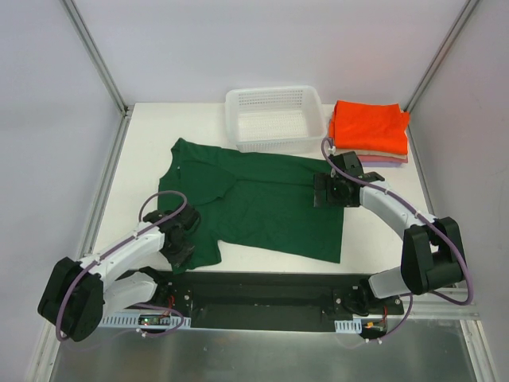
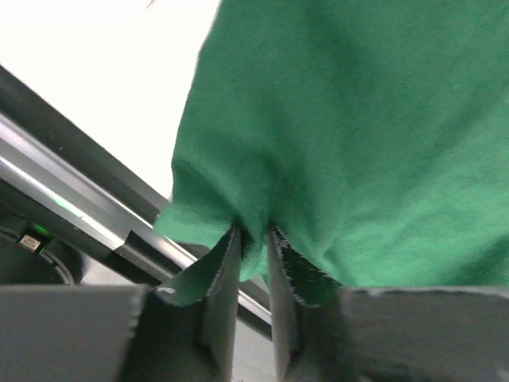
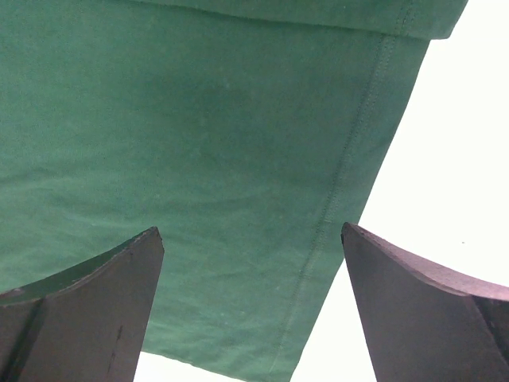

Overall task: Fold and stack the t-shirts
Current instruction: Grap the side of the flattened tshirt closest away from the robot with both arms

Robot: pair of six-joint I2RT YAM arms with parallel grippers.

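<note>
A dark green t-shirt lies spread flat across the middle of the table. My left gripper is shut on its near left corner; in the left wrist view the green cloth is pinched between the two fingers. My right gripper hovers open over the shirt's right edge; the right wrist view shows the hemmed cloth between the spread fingers. A folded bright orange t-shirt tops a stack at the back right, with tan and lilac edges showing beneath.
A white plastic mesh basket stands at the back centre, just beyond the green shirt. A black base rail runs along the near table edge. Metal frame posts stand at the back corners.
</note>
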